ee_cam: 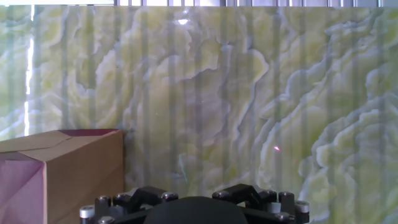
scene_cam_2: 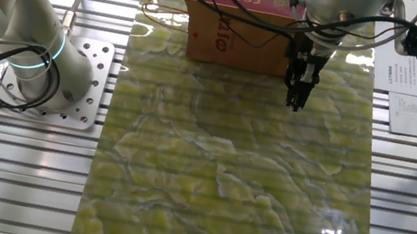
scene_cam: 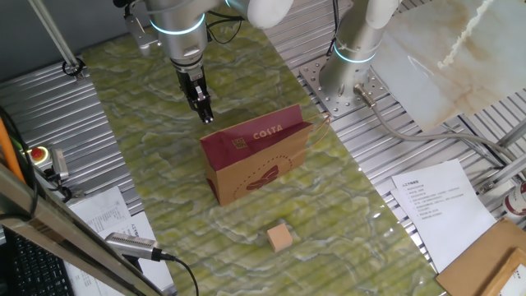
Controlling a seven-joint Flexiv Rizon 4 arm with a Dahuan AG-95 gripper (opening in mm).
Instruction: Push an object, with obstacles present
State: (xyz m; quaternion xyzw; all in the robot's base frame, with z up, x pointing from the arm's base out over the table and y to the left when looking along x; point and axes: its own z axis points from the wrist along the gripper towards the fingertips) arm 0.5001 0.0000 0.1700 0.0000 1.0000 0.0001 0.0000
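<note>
Small tan wooden cube (scene_cam: 280, 238) sits flat on green marbled counter (scene_cam: 148, 140), well apart from brown/maroon COSTA paper bag (scene_cam: 255, 160), which lies on its side, open end facing sideways, w/ string handles.

1. "COSTA" stands in white capitals on the maroon upper band of the brown paper bag (scene_cam: 255, 156), read in one fixed view.
2. In the other fixed view the bag's (scene_cam_2: 237, 27) lettering shows only partly and upside down, too broken to read.
3. Printed sheets (scene_cam: 434, 197) beside the table carry text too small to read.
</note>
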